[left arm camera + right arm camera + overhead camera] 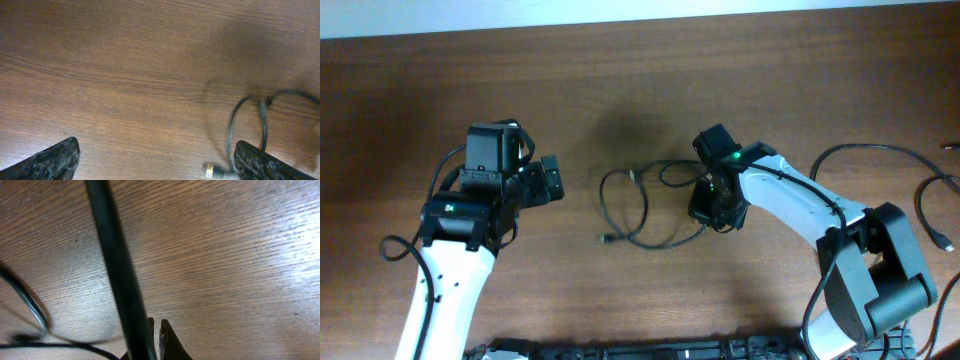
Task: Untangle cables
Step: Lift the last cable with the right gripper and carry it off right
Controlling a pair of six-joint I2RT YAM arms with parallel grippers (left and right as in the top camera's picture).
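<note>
The left claw (556, 184) is spread wide with nothing in it, hanging just left of the tangle, probably so it's ready to catch a loop. The cables (644, 205) lie in loose loops mid-surface (620, 80), with one plug end (212, 170) poking out by a left finger. Over at the loops' right edge the right claw (708, 208) is clenched. I think it's pinching a strand (112, 260) to pull it free, but that close-up is blurry. More loose cords (880, 148) lie far right, well apart.

Table (620, 60) matt wood; cables (602, 193) smooth plastic.
</note>
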